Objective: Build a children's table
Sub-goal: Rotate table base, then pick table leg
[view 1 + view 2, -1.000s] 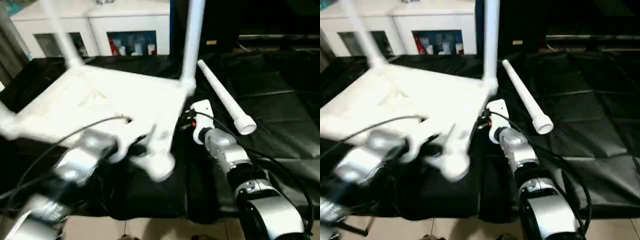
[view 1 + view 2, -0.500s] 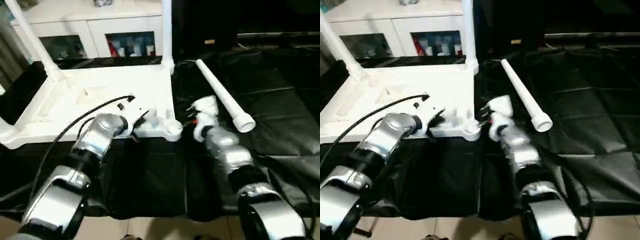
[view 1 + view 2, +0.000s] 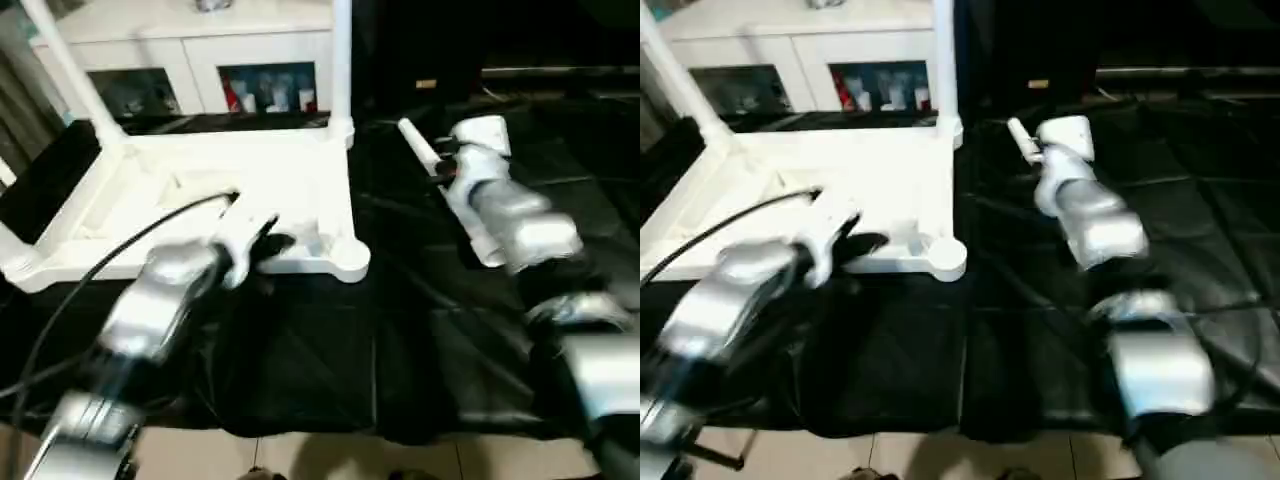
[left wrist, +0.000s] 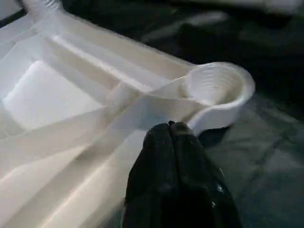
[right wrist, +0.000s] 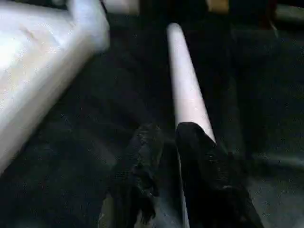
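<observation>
the children's table (image 3: 230, 190) lies upside down on the black cloth (image 3: 400, 330), ribbed underside up, two legs (image 3: 340, 60) standing in the far corner sockets. the near right socket (image 4: 216, 85) is empty. my left gripper (image 4: 172, 127) sits at the near rim just beside that socket, its fingers pressed together on nothing. my right gripper (image 5: 166, 137) is over the loose leg (image 5: 183, 80) that lies on the cloth to the right of the table top. its fingers (image 5: 197, 142) stand a little apart, the tube running behind the right one, and i can't tell whether they touch it yet

what could go wrong, as i judge it: the tube is round and smooth, so if i close off-centre it may roll away under my fingers or squirt out sideways. i'd be taking it somewhere along its length rather than at the balance point, so the long end could droop and swing when lifted, knocking the table top or the standing legs. my left fingers only rest by the rim, so the top may slide on the cloth when a leg gets pushed into the socket

hard to make out: my right forearm (image 3: 515, 215) covers most of the loose leg in the right eye view, so its flared end is hidden there. the near left corner of the table is cut off at the edge, so i can't say whether a leg stands there. motion blurs both my arms
</observation>
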Motion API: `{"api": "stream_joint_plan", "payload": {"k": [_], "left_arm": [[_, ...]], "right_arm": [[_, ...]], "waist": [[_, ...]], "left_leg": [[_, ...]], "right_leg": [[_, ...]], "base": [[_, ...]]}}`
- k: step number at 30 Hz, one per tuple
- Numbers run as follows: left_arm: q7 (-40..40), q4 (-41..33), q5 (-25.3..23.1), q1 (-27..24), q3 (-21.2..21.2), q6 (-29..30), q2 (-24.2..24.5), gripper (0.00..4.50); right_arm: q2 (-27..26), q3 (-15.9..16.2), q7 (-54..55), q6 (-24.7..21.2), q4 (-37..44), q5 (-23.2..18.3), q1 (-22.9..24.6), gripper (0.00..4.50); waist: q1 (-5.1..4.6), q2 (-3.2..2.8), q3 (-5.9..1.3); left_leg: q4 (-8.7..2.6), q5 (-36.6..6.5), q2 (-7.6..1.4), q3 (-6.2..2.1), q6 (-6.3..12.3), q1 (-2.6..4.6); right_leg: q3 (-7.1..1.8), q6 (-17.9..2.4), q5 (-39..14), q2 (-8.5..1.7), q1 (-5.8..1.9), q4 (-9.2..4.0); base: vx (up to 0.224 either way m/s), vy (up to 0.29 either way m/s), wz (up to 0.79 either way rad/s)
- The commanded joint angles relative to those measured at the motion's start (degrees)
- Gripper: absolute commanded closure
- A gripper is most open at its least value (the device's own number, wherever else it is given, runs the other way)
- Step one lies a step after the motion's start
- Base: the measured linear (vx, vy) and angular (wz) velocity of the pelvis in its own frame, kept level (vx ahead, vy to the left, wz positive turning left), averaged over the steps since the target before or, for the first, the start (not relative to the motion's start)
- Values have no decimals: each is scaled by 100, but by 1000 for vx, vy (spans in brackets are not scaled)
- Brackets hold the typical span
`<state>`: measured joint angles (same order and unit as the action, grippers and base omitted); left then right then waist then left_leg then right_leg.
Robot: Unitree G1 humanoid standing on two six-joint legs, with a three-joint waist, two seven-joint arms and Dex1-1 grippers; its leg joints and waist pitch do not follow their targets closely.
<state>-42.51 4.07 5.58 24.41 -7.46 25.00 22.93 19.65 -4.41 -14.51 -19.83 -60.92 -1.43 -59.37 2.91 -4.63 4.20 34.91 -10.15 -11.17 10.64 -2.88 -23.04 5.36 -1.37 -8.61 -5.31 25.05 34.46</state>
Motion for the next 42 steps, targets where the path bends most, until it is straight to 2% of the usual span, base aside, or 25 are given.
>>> {"api": "stream_joint_plan", "payload": {"k": [1,2,5,6,7,9,11,12,13,14,15,16,19,20,21,23,24,27,30,33,37,38,42], "left_arm": [[-100,-548,220,-90,110,84,83,450],[-84,-760,291,-158,127,249,104,450],[-102,-1209,502,-312,191,600,156,409],[-93,-1371,589,-368,239,752,160,409],[-145,-1859,778,-573,316,1133,262,401],[-217,-2180,843,-736,318,1329,382,372],[-262,-2357,927,-818,323,1454,462,365],[-301,-2535,1024,-896,339,1586,537,359],[-305,-2584,1053,-915,343,1627,556,359],[-299,-2832,1192,-997,390,1850,648,333],[-280,-2935,1239,-1032,421,1938,679,333],[-258,-3034,1274,-1080,450,2010,700,326],[-184,-3273,1377,-1157,534,2281,771,322],[-162,-3325,1391,-1167,559,2337,789,314],[-145,-3381,1404,-1188,583,2381,802,286],[-112,-3477,1461,-1215,616,2471,825,284],[-98,-3552,1496,-1235,625,2528,852,277],[-44,-3769,1627,-1247,667,2723,921,238],[-33,-3808,1652,-1232,679,2769,938,212],[-35,-3843,1667,-1194,677,2811,973,192],[-31,-3837,1726,-1142,666,2835,1066,161],[-44,-3828,1745,-1123,658,2839,1110,145],[-118,-3838,1778,-1094,651,2880,1264,116]], "right_arm": [[98,46,-36,-130,-254,90,-269,336],[143,73,-39,-109,-374,124,-352,329],[218,106,-137,-124,-635,177,-552,303],[242,133,-164,-108,-712,217,-615,293],[276,167,-327,-136,-950,288,-778,285],[295,197,-404,-152,-1102,346,-857,269],[305,244,-433,-185,-1173,391,-879,259],[317,275,-384,-172,-1226,429,-891,240],[319,280,-372,-166,-1244,440,-897,240],[326,267,-291,-143,-1334,469,-933,228],[326,243,-254,-135,-1364,468,-947,228],[328,232,-243,-140,-1383,469,-953,221],[339,226,-269,-149,-1483,486,-966,201],[342,239,-283,-153,-1505,504,-960,194],[346,260,-304,-168,-1519,529,-951,180],[350,301,-354,-215,-1549,583,-950,163],[358,365,-396,-271,-1570,652,-947,157],[399,531,-510,-450,-1638,834,-952,131],[423,598,-553,-577,-1666,901,-962,128],[467,598,-626,-745,-1700,926,-988,128],[517,599,-875,-938,-1733,974,-1023,128],[533,594,-1015,-994,-1744,973,-1031,155],[610,516,-1200,-1114,-1755,940,-1020,165]], "waist": [[2,122,-362],[10,114,-359],[6,119,-310],[0,119,-256],[-8,116,-206],[-27,132,-175],[-30,151,-122],[-27,162,-111],[-17,146,-95],[-12,180,-67],[-4,175,-60],[-7,191,-47],[9,181,-12],[18,181,13],[24,189,17],[34,201,30],[34,208,52],[31,210,85],[34,233,116],[38,222,146],[38,234,146],[47,231,143],[50,254,149]], "left_leg": [[-388,-1088,-131,-46,387,106],[-384,-1074,-133,-55,382,102],[-392,-1127,-142,-40,390,113],[-413,-1310,-144,-38,346,117],[-432,-1457,-147,-50,279,112],[-441,-1481,-152,-60,257,104],[-444,-1473,-136,-45,284,106],[-450,-1417,-150,-52,269,101],[-447,-1385,-148,-49,267,110],[-450,-1325,-155,-46,254,102],[-453,-1284,-157,-56,270,92],[-442,-1155,-153,-43,305,85],[-431,-918,-151,-24,414,87],[-435,-883,-151,-25,439,85],[-426,-770,-150,-20,485,80],[-416,-583,-143,-8,590,69],[-418,-617,-141,-1,623,66],[-432,-773,-157,0,559,82],[-450,-1011,-166,-3,412,104],[-459,-1076,-164,-4,305,112],[-447,-883,-158,6,365,109],[-442,-851,-157,7,391,107],[-441,-858,-164,8,400,107]], "right_leg": [[-225,-1281,-1301,-236,-356,-365],[-229,-1304,-1267,-246,-366,-334],[-233,-1379,-1259,-237,-347,-325],[-236,-1338,-1481,-240,-333,-350],[-235,-1311,-1619,-246,-325,-356],[-239,-1322,-1597,-246,-326,-353],[-249,-1319,-1614,-228,-302,-377],[-255,-1359,-1574,-245,-318,-358],[-258,-1399,-1554,-246,-312,-356],[-269,-1448,-1472,-257,-317,-339],[-269,-1466,-1440,-257,-327,-328],[-278,-1509,-1302,-256,-328,-312],[-288,-1603,-1053,-244,-325,-282],[-290,-1616,-1016,-242,-315,-285],[-295,-1646,-900,-243,-323,-268],[-301,-1696,-710,-231,-312,-253],[-300,-1712,-773,-230,-305,-263],[-304,-1704,-1004,-236,-296,-284],[-317,-1609,-1341,-251,-287,-310],[-335,-1566,-1395,-256,-279,-308],[-341,-1670,-1041,-236,-290,-271],[-340,-1700,-1009,-239,-295,-264],[-349,-1713,-1094,-254,-299,-277]], "base": [[0,0,0],[0,0,0],[0,0,0],[0,0,0],[0,0,0],[0,0,0],[0,0,0],[0,0,0],[0,0,0],[0,0,0],[0,0,0],[0,0,0],[0,0,0],[0,0,0],[0,0,0],[0,0,0],[0,0,0],[0,0,0],[0,0,0],[0,0,0],[0,0,0],[0,0,0],[0,0,0]]}}
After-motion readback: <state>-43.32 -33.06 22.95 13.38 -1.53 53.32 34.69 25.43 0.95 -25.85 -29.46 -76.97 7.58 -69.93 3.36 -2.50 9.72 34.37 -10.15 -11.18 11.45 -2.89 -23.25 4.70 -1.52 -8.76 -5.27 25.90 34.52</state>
